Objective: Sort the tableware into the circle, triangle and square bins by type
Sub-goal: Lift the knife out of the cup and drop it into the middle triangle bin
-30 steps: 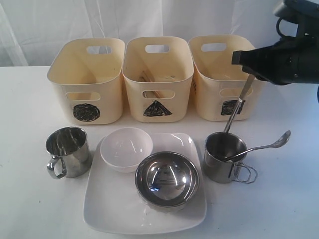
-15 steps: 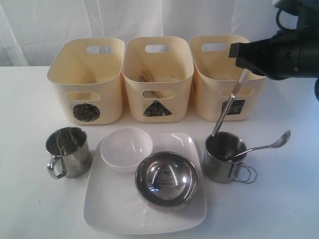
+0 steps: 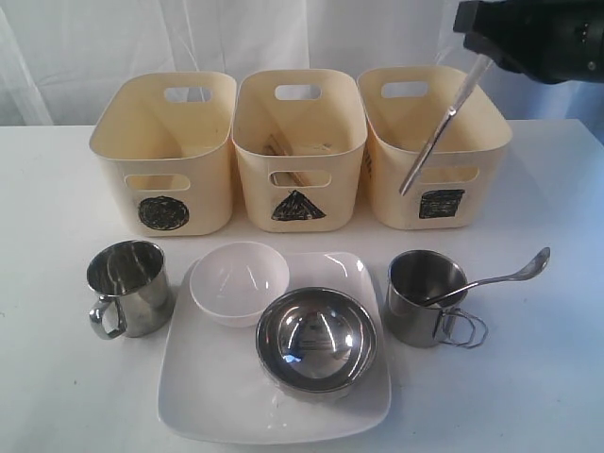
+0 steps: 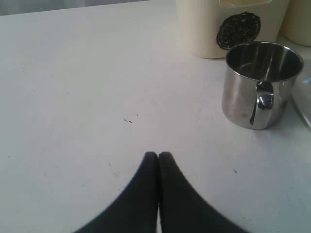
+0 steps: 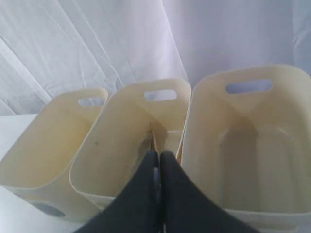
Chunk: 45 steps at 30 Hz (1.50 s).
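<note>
We are recording the right claw [image 3: 475, 38] closed tight on the upper end of a metal utensil [image 3: 442, 127], which is hanging aslant across the square bin [image 3: 387, 179], its lower tip leaning toward the triangle bin [image 3: 300, 179] standing further left in the exterior view.

White table [image 3: 57, 396] filled the exterior view from 3 through 6 to 9 o'clock, matte and plain. White curtain [image 3: 75, 47] hung behind it at 12, creased in vertical folds, meeting the table's far edge. Light was soft and even, shadows faint. A few dark specks [image 4: 127, 121] showed on the tabletop in left wrist view.
</note>
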Each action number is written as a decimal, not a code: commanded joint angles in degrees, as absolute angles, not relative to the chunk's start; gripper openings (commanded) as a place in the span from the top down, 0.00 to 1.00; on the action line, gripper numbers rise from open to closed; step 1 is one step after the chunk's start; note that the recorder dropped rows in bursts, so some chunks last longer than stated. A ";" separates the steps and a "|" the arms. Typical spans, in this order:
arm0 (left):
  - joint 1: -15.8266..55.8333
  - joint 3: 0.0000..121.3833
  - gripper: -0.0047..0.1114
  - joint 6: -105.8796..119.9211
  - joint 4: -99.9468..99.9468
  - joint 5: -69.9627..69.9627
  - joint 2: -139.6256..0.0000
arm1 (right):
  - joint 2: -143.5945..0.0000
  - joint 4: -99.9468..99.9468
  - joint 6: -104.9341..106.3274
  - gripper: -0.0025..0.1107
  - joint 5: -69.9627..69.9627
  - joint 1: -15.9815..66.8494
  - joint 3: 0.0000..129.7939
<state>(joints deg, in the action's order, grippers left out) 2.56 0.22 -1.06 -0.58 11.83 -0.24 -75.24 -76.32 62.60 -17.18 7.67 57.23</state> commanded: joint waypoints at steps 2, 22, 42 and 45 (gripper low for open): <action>2.44 0.00 0.96 -1.26 -0.79 11.62 0.00 | -78.12 -96.61 80.82 0.98 -19.33 7.44 60.06; 2.44 0.00 0.96 -1.26 -0.79 11.62 0.00 | -99.62 -99.95 93.79 0.98 -37.50 7.44 77.57; 2.44 0.00 0.96 -1.26 -0.79 11.62 0.00 | -115.33 -99.95 96.22 0.98 -39.30 9.15 92.11; 2.44 0.00 0.96 -1.26 -0.79 11.62 0.00 | -117.13 -99.95 96.13 0.97 -41.86 9.62 92.11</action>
